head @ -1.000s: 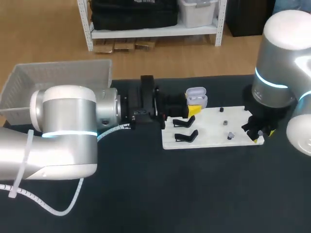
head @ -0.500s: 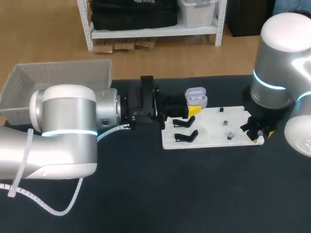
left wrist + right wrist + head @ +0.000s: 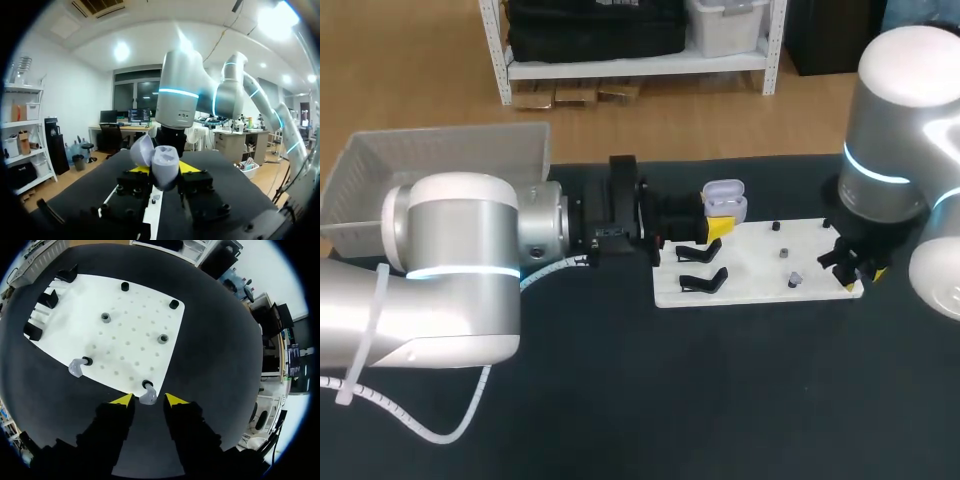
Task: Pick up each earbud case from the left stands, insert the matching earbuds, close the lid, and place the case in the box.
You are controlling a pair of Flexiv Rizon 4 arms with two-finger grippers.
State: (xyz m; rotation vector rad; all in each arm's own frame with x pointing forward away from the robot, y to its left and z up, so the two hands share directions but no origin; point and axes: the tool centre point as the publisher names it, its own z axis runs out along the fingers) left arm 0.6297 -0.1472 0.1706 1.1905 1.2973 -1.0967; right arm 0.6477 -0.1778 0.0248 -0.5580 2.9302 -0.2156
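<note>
My left hand [image 3: 165, 168] is clamped on the open earbud case [image 3: 158, 161]; my right hand [image 3: 148, 399] has its fingers apart, with an earbud [image 3: 148, 398] between their tips.

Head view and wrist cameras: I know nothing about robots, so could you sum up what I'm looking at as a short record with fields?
Left gripper: shut on case, whose lid is open
Right gripper: open, one finger on each side of an earbud at the board's corner
Other earbud: on the board by a peg, apart from both grippers
Stands: black, on the board's left side; the two in the head view hold nothing
Box: white basket at the table's far left
</note>
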